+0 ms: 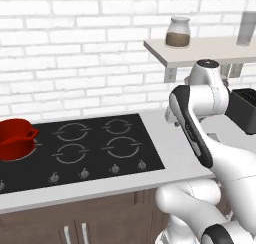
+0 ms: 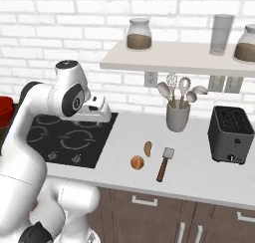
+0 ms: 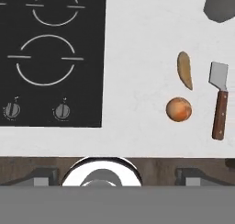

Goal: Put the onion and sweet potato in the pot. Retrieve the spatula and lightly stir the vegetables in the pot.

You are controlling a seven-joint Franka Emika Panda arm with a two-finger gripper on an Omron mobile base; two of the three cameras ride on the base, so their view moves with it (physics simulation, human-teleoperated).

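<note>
Near the worktop's front edge (image 2: 209, 184), onion (image 2: 137, 162), sweet potato (image 2: 148, 148) and spatula (image 2: 165, 164) lie together; gripper (image 3: 117, 176) spread wide, carrying nothing.

Red pot (image 1: 16, 137), tan-orange onion (image 3: 178, 109), brown-handled spatula (image 3: 220, 100)

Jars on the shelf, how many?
2: one jar at the shelf's left end, another jar at the right edge, cut off by the frame. More may sit beyond.
</note>
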